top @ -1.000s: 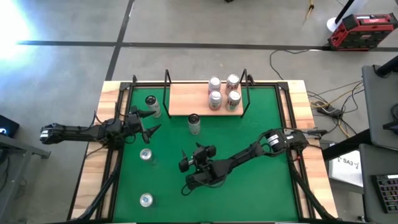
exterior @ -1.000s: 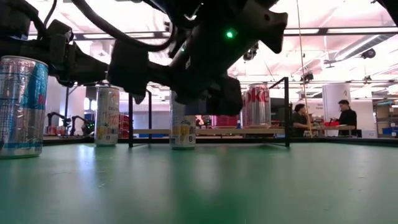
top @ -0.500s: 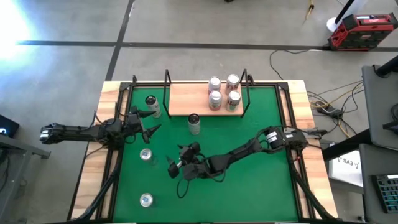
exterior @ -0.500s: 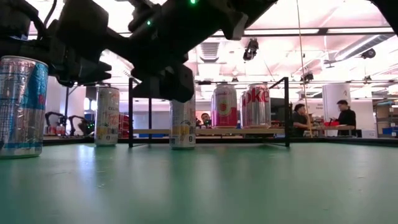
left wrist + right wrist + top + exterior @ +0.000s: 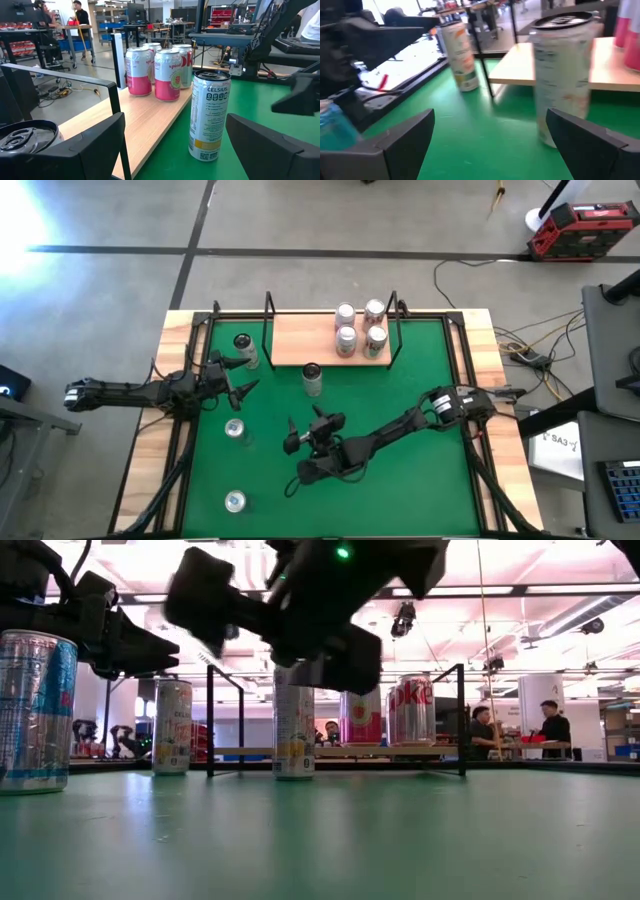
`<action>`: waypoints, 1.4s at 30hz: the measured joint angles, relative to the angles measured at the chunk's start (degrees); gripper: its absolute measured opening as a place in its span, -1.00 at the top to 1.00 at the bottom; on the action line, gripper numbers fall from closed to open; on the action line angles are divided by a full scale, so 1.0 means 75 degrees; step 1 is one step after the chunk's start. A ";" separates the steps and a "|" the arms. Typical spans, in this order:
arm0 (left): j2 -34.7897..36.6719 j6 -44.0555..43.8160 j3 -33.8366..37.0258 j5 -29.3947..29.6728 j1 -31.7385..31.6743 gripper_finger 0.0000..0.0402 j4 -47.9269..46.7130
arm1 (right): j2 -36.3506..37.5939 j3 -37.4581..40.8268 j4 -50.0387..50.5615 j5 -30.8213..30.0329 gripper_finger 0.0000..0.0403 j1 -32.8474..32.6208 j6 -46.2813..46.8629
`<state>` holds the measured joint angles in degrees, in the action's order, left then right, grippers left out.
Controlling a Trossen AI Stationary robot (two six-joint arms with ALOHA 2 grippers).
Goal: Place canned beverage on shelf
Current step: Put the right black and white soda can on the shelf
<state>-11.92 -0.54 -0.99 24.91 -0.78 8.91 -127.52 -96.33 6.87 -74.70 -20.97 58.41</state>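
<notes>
A: Desk [image 5: 420,380] first. What covers it?

B: Green matting, with a border of light wood planks and black rods along the edges. At its far edge sits the shelf [image 5: 300,338], a light-wood board inside thin black rods with upright posts.

A: What stands on the shelf?

B: Four cans [image 5: 360,328] clustered at its right end. The left wrist view shows them as pink and white ones.

A: And the rest of the cans?

B: A white Celsius can [image 5: 312,379] stands upright on the green just in front of the shelf, off the board. Another can [image 5: 243,349] stands beside the shelf's left end. Two more are on the left part of the mat, one [image 5: 235,428] mid-way and one [image 5: 235,501] near the front edge.

A: Where are the arms?

B: The right end effector [image 5: 296,434] hovers over the middle of the mat, its fingers spread wide with nothing between them; the white can is ahead of it, apart. The left end effector [image 5: 240,376] sits at the left side of the desk, fingers apart too, holding nothing.

A: The room?

B: Grey concrete floor with dark seams, a red toolbox [image 5: 583,228] at the far right and cables [image 5: 520,340] trailing beside the desk. The low view shows a bright ceiling with lights, workbenches, and people [image 5: 552,726] standing far behind.
</notes>
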 joint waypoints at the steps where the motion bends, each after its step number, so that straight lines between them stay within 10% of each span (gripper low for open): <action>1: 0.0000 0.0000 -0.0003 0.0000 -0.0003 -0.65 0.0000 | 0.0083 0.0000 0.0483 0.0014 -0.86 0.0016 0.0435; 19: 0.0000 0.0000 -0.0002 0.0000 -0.0003 -0.65 0.0000 | 0.0252 0.0003 0.1846 0.1192 -0.86 0.1369 0.1127; 42: 0.0000 0.0001 -0.0001 0.0000 0.0000 -0.65 -0.0001 | 0.0239 0.0003 0.2886 0.0549 -0.86 0.1492 0.1265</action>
<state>-11.92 -0.53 -1.00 24.91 -0.78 8.90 -125.73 -96.31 28.52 -70.58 -9.78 67.89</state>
